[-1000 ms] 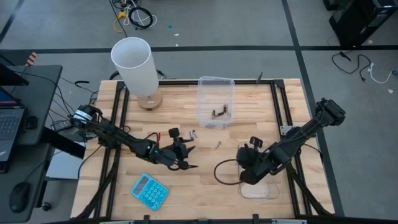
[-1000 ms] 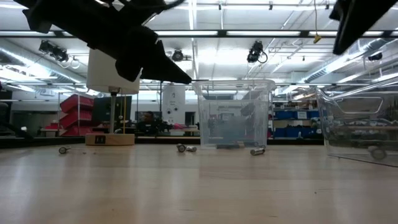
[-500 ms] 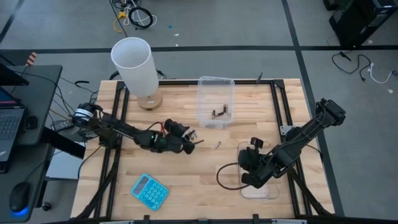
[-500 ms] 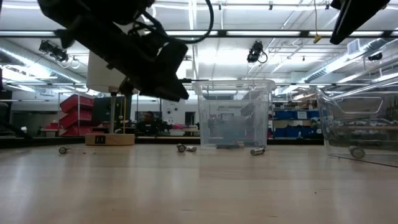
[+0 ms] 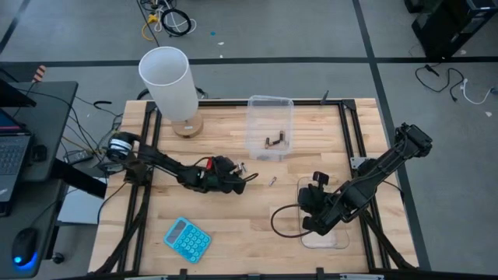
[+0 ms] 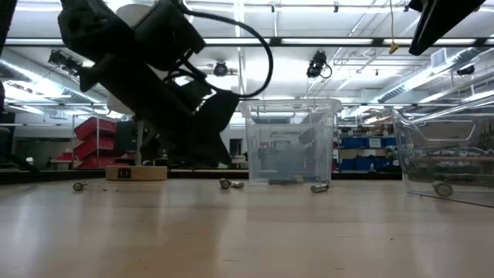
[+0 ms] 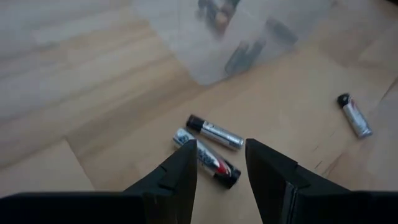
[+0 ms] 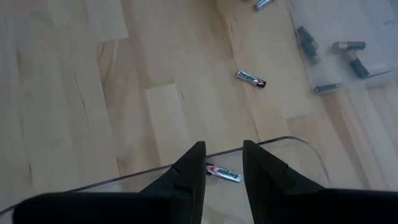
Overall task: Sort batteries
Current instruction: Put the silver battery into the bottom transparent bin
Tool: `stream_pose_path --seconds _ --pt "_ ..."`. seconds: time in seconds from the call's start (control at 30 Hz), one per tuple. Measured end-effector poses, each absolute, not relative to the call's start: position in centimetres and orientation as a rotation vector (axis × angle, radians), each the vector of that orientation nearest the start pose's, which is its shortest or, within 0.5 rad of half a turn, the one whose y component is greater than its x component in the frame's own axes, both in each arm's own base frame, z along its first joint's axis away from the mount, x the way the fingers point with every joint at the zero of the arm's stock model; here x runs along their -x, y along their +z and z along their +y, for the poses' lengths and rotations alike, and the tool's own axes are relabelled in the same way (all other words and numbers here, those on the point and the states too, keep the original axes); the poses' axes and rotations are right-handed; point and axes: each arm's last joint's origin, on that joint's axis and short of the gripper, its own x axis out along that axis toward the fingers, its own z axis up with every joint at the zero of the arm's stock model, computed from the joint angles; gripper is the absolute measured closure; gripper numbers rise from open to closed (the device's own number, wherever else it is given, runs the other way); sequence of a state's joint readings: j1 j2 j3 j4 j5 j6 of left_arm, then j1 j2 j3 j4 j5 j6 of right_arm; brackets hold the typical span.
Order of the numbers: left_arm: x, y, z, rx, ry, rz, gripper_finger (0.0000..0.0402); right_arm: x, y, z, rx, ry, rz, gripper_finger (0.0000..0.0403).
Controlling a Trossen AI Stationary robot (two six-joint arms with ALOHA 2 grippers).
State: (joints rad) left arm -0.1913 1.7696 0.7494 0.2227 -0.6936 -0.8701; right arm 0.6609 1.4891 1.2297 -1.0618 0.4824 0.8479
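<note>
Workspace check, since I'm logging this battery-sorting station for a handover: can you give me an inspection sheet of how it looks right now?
Surface: wooden table on a black frame.
Job's things: two batteries lie side by side ahead of the left gripper; a third battery lies apart; dark batteries sit in the far clear tub; one battery lies in the near clear tub.
Clutter: white lamp, blue calculator.
Grippers: left gripper open, low over the pair; right gripper open, above the near tub, holding nothing.
Cables: a black cable loops above the table by the right arm; more cables lie on the floor.
Surroundings: laptop at the left edge.
</note>
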Motion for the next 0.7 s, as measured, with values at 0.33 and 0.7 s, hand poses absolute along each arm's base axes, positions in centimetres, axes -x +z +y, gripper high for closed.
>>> stream_pose_path --seconds 0.33,0.7 --pt "-31.4 11.4 -4.1 0.497 0.746 0.465 0.0264 -22.4 27.1 15.7 -0.027 -0.303 1.055 0.0311" --pt "-31.6 9.5 -4.0 0.525 0.779 0.474 0.0264 -22.4 27.1 15.7 -0.022 -0.302 1.057 0.0311"
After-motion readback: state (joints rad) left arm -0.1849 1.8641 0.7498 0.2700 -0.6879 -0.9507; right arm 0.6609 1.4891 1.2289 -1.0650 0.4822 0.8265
